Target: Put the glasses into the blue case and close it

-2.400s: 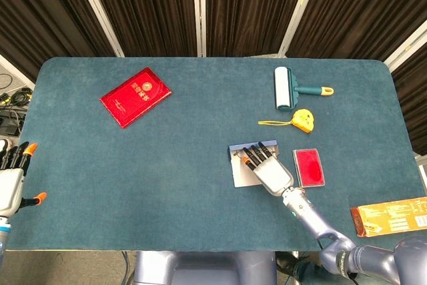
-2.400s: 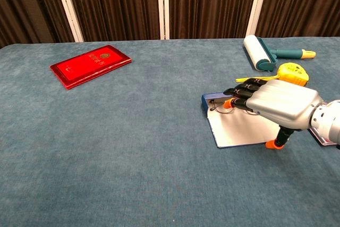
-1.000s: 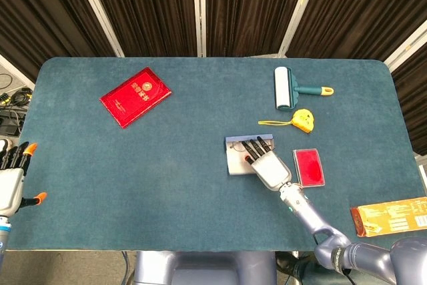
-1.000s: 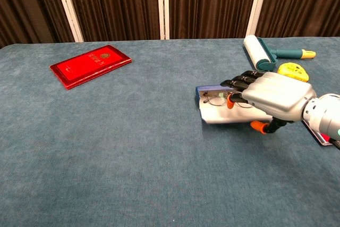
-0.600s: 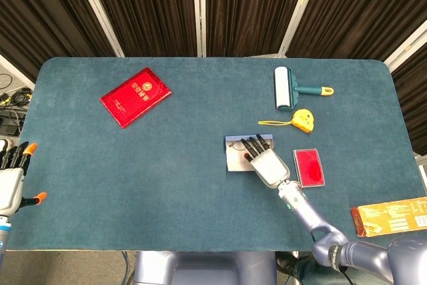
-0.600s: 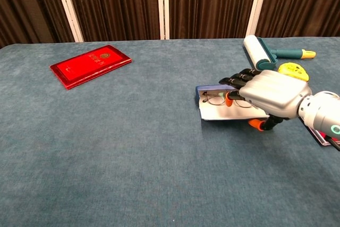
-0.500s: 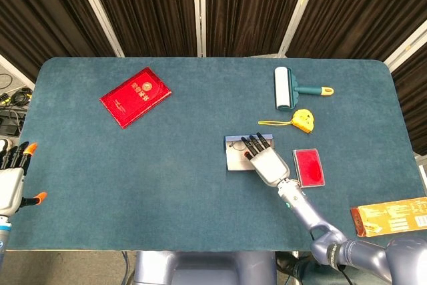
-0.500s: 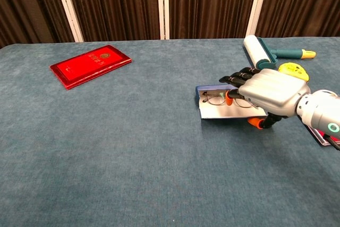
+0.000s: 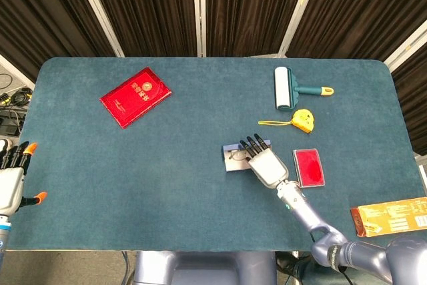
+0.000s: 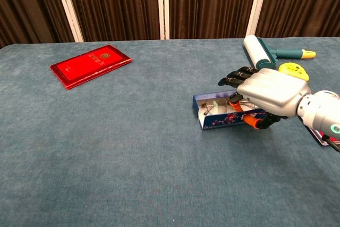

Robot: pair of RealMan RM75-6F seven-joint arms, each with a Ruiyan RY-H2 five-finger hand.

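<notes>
The blue case (image 9: 231, 159) (image 10: 221, 121) lies right of the table's middle, its lid tilted up so the patterned outer face shows towards the chest view. The glasses (image 10: 214, 108) lie inside it on the white lining, partly hidden by the lid and the fingers. My right hand (image 9: 265, 163) (image 10: 268, 93) is on the case's right end, fingers stretched over the top, thumb against the lid's outer face, holding the lid up. My left hand (image 9: 11, 179) hovers off the table's left edge, fingers apart and holding nothing.
A red booklet (image 9: 135, 96) (image 10: 90, 65) lies at the far left. A lint roller (image 9: 285, 88) (image 10: 258, 52) and a yellow tape measure (image 9: 305, 119) (image 10: 293, 73) lie behind the case. A red flat box (image 9: 309, 167) sits right of my right hand, an orange packet (image 9: 390, 216) at the near right edge.
The lid, lying flat open earlier, has swung up towards the case under my right hand, and the case has slid a little to the left. The left hand has not moved.
</notes>
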